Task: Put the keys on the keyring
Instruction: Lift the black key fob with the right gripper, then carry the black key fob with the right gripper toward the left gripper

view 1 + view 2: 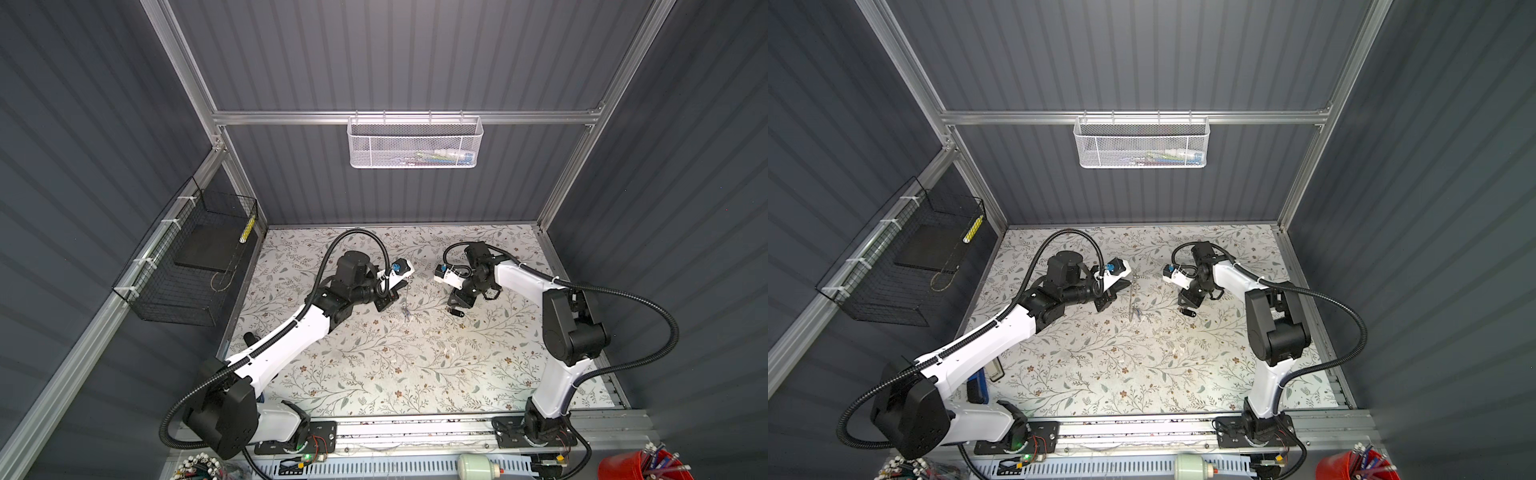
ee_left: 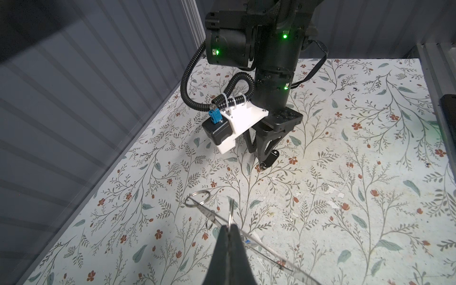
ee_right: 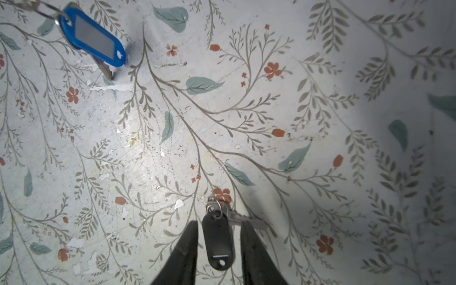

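Presently your left claw [image 2: 230,228] is pinched tight on a thin silver wire keyring [image 2: 231,212], held edge-on above the floral-patterned worktop [image 2: 345,197]. A blue oblong plastic tag [image 3: 95,37] and one small grey-silver metal key [image 3: 104,67] hang below it, near mid-worktop in both top views. You cannot tell whether the key tip touches down. At their 3 o'clock your right claw [image 3: 219,222] stands partly open. Its fingers [image 3: 187,246] straddle a black oblong plastic tag [image 3: 218,243], with a gap on both sides. A second grey-silver key [image 3: 238,219] lies just beside that tag's ring end.
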`<control>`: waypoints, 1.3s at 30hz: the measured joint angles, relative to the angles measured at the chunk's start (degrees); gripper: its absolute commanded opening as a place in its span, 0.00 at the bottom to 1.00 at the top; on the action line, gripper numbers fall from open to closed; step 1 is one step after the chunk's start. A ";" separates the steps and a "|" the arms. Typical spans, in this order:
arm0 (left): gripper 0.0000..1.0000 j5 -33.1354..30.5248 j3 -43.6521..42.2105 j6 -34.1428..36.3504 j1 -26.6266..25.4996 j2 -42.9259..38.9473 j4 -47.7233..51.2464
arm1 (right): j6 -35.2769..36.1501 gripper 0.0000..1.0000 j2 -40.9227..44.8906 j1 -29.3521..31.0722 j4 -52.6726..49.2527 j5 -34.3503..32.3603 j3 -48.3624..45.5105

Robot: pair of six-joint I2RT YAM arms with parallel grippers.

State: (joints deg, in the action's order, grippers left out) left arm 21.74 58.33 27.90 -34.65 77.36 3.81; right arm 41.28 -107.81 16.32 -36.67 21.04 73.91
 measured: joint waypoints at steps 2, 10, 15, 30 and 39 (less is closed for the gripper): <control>0.00 0.00 -0.02 0.00 0.00 -0.13 -0.02 | -0.81 0.32 -0.76 0.00 -0.42 0.00 -0.02; 0.00 0.39 -0.02 -0.04 0.00 -0.35 -0.04 | -3.74 0.31 -3.93 0.00 -1.33 -0.39 1.38; 0.00 0.39 -0.02 -0.04 0.00 -0.35 -0.07 | -4.11 0.30 -4.31 0.00 -1.55 -0.33 1.42; 0.00 0.37 -0.66 -0.24 0.00 -0.35 -0.59 | -4.68 0.28 -4.33 0.00 -1.77 -0.20 1.42; 0.00 0.37 -0.87 -0.26 0.00 -0.35 -0.70 | -4.81 0.28 -5.14 0.87 -2.29 -1.77 1.66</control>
State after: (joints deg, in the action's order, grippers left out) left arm 22.11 57.45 27.64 -34.65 77.01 3.11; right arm 36.47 -112.95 17.19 -38.96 19.27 75.57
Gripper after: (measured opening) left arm 0.044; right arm 0.280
